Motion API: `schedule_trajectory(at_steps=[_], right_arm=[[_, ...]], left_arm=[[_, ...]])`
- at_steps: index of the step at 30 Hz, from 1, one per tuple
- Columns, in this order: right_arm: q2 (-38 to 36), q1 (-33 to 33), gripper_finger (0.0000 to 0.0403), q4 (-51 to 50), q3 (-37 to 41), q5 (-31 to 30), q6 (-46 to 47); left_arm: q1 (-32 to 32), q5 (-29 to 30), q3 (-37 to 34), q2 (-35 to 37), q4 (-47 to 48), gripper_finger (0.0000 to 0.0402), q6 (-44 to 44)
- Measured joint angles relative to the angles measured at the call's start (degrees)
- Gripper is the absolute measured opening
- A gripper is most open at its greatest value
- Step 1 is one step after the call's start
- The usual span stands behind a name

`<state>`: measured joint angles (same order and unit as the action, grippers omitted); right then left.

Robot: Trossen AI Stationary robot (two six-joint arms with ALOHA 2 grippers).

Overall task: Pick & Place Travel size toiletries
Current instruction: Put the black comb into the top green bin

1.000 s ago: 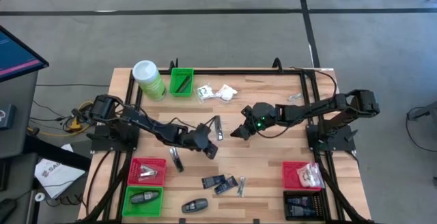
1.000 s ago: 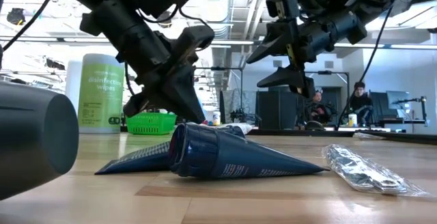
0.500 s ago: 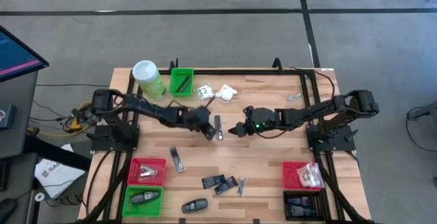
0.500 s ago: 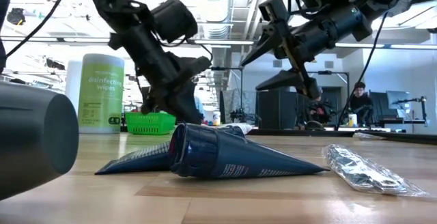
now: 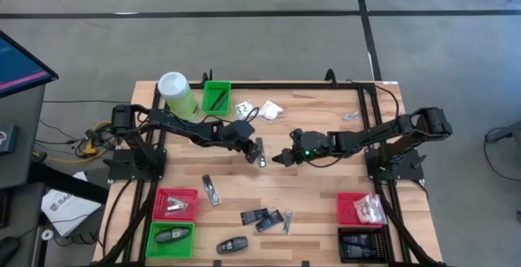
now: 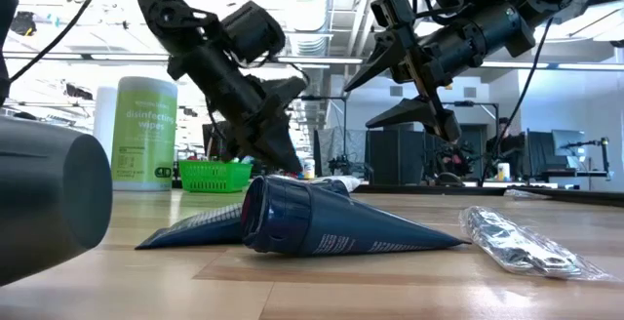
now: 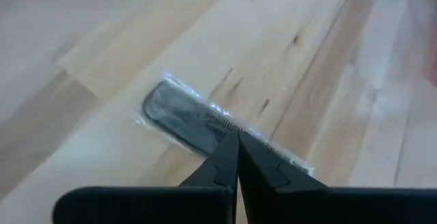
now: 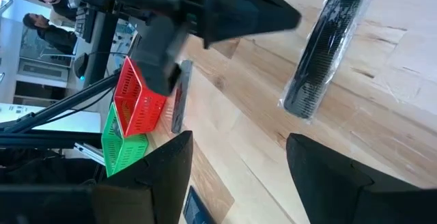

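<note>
A black comb in a clear wrapper (image 5: 260, 152) lies flat on the wood near the table's middle. It shows as the comb (image 7: 194, 118) in the left wrist view and the comb (image 8: 326, 50) in the right wrist view. My left gripper (image 5: 251, 145) is shut, its tips (image 7: 237, 145) at the wrapper's edge. My right gripper (image 5: 282, 159) stands open just right of the comb, its fingers (image 8: 157, 176) above the table, with nothing between them. Other toiletries lie about: white sachets (image 5: 259, 110), a silvery packet (image 5: 210, 190), dark packets (image 5: 260, 216) and a black oval piece (image 5: 232, 244). My left gripper has its shut fingertips (image 7: 237, 142) over the wrapper's long side (image 7: 225, 125), slanting down from the table's left. I cannot tell whether they touch it. The comb lies flat on the table.
A green canister (image 5: 177, 94) and a green bin (image 5: 216, 98) stand at the far left. A red bin (image 5: 175, 203) and a green bin (image 5: 169, 236) sit near left, a red bin (image 5: 361, 208) and a black bin (image 5: 361, 244) near right. A dark blue tube (image 6: 331, 224) lies close to the low camera.
My left gripper has swung toward the table's far edge and a little right, from beside the silvery packet to the comb, rolling as it went and staying shut. My right gripper has rolled somewhat in place. The comb has stayed where it was.
</note>
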<state>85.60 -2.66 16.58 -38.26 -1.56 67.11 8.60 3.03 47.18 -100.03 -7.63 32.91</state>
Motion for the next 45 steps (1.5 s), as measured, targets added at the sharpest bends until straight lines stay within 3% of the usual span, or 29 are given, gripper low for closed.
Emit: schedule_trajectory(at_steps=[9,22,32,40,45], right_arm=[[0.0,0.0,0.0228,0.2,0.0,0.0,0.3],[0.0,-0.3,0.0226,-2.9,0.0,0.4,0.0],[0.0,-0.5,0.0226,-2.7,0.0,1.7,0.0],[-0.1,-3.1,0.0226,-2.7,0.0,1.7,-0.2],[-0.2,-4.5,0.0226,-2.8,0.0,1.7,-1.1]], left_arm=[[-0.9,-3.2,0.2,-6.9,-1.3,0.0001,3.2],[-10.3,-1.5,0.0,-6.2,-3.2,0.0001,11.1],[-8.4,-2.7,0.5,-8.3,-7.0,0.0001,12.2],[-8.2,-6.4,8.9,-15.1,-7.3,0.0001,10.6],[-6.5,-4.5,9.0,-11.6,-2.9,0.0001,8.2]])
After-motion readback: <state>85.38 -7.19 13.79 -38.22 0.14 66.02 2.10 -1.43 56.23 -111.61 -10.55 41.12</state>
